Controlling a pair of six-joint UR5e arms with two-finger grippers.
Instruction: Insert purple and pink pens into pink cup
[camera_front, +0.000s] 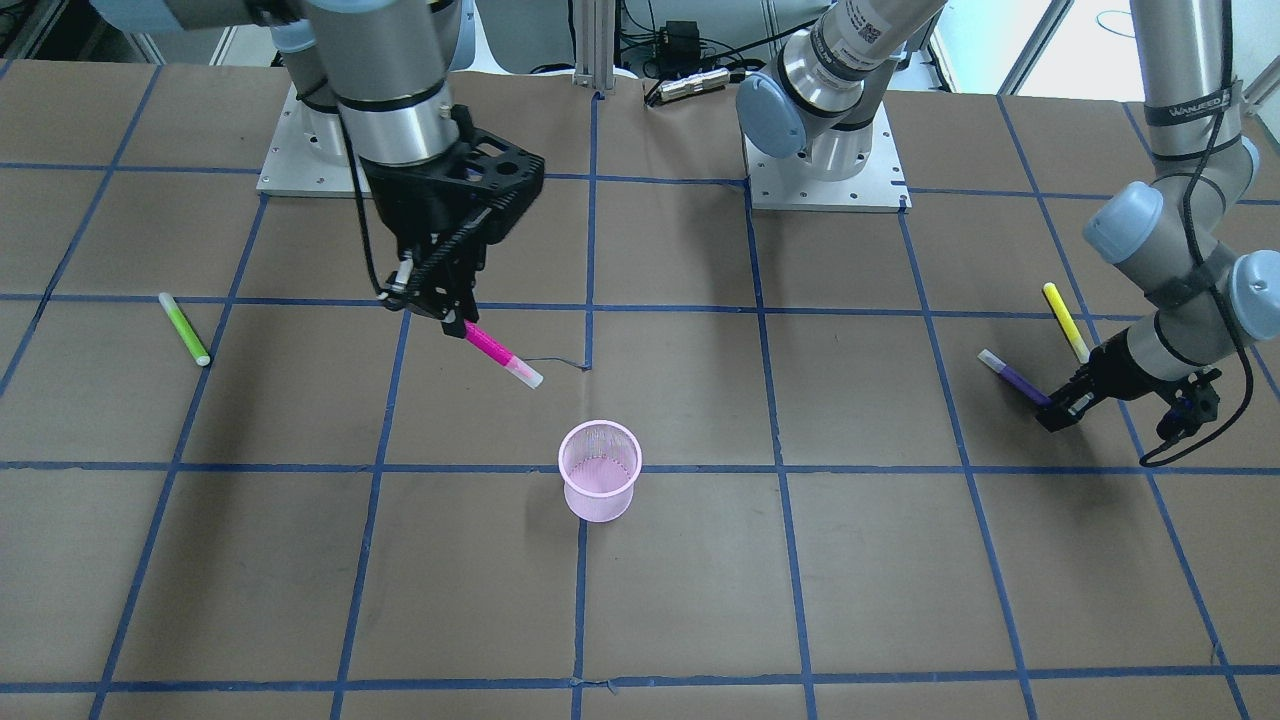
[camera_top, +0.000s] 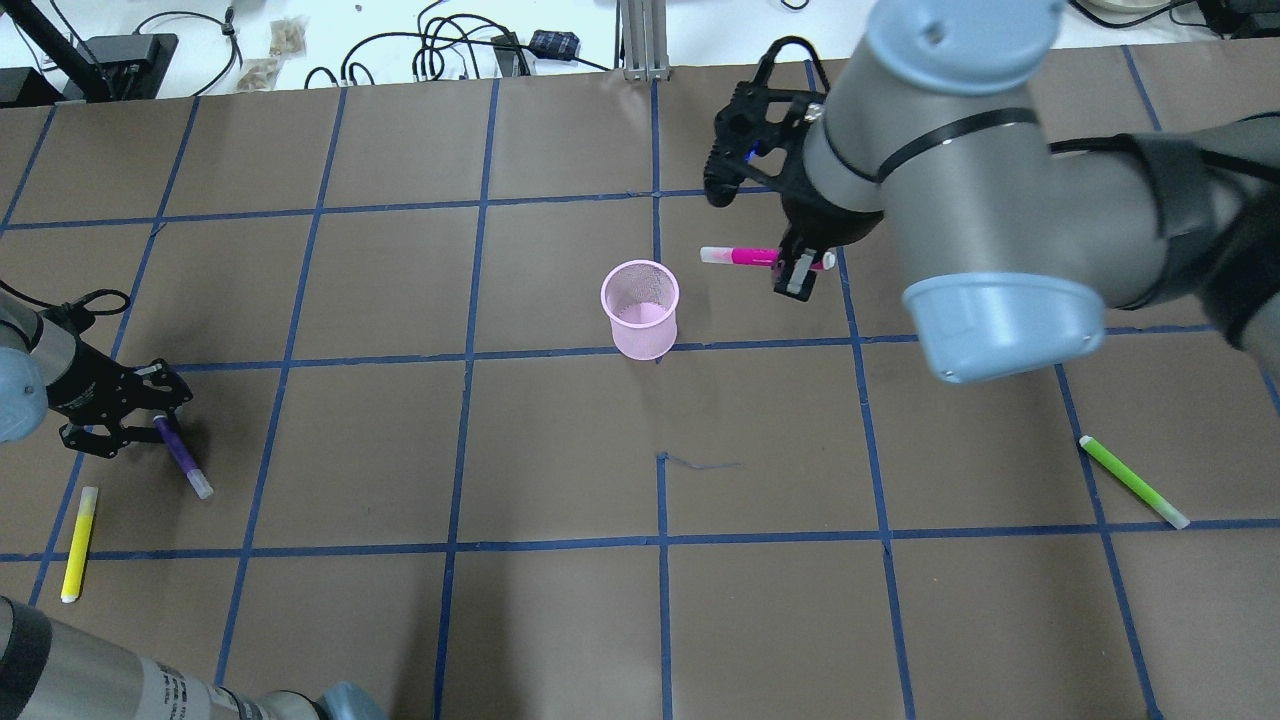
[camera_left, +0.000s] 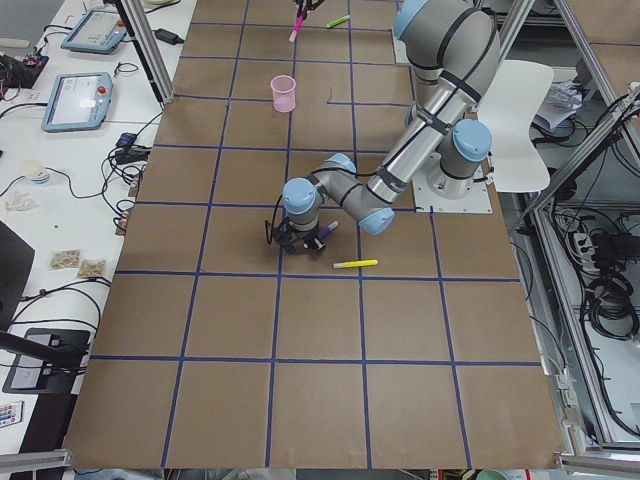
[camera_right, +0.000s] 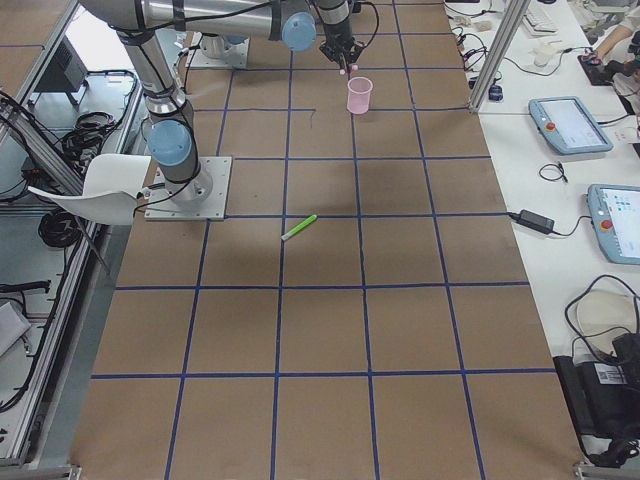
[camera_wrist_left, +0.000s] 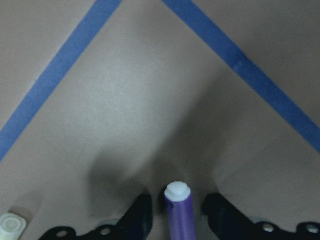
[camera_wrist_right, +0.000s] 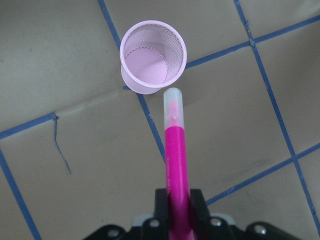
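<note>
**K:** Pink pen (camera_wrist_right: 175, 150) is pinched in the right gripper (camera_front: 455, 318), held off the table. Capped tip points at the pink cup (camera_top: 645, 335), just short of its rim.

**M:** Left side?

**K:** Left gripper (camera_wrist_left: 177, 200) is down at the table, jaws spread either side of the purple pen (camera_wrist_left: 179, 220), slim gaps showing. Cup is upright, well apart from it.

The table (camera_front: 700, 580) is covered in matt brown paper, faintly creased, and ruled with smooth blue tape (camera_front: 300, 466). The pink cup (camera_front: 598, 497) is fine mesh with a solid rim, in a matt finish. The pink pen (camera_front: 497, 352) and purple pen (camera_front: 1018, 378) have smooth plastic barrels and frosted, translucent caps. The right gripper (camera_front: 455, 318) and left gripper (camera_front: 1060, 408) look like matt black plastic. The arm tubes (camera_front: 390, 110) are satin silver metal, the joint caps (camera_front: 1120, 222) glossy pale-blue plastic, and the base plate (camera_front: 870, 190) dull grey metal.
</note>
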